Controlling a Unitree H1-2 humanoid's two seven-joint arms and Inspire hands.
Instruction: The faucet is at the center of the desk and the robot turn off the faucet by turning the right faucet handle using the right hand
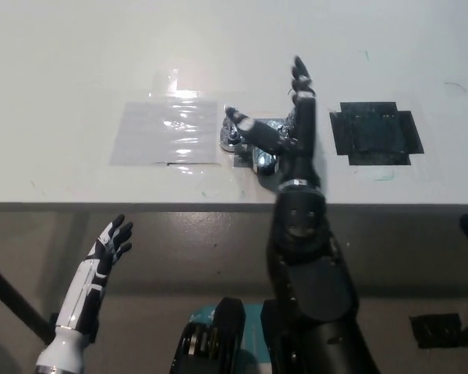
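Observation:
The chrome faucet [249, 139] stands at the middle of the white desk [78, 62]. My black right hand [296, 117] lies over its right side with the fingers stretched out toward the far edge and the thumb reaching left across the faucet body. The right handle is hidden under that hand. The left handle [232, 128] is partly covered by the thumb tip. My forearm rises straight up the middle of the picture. My white left hand [109, 245] rests open below the desk's front edge at the lower left.
A clear plastic sheet [165, 132] is taped flat just left of the faucet. A black tape patch [377, 132] lies to its right. The desk's front edge [140, 205] runs across the picture.

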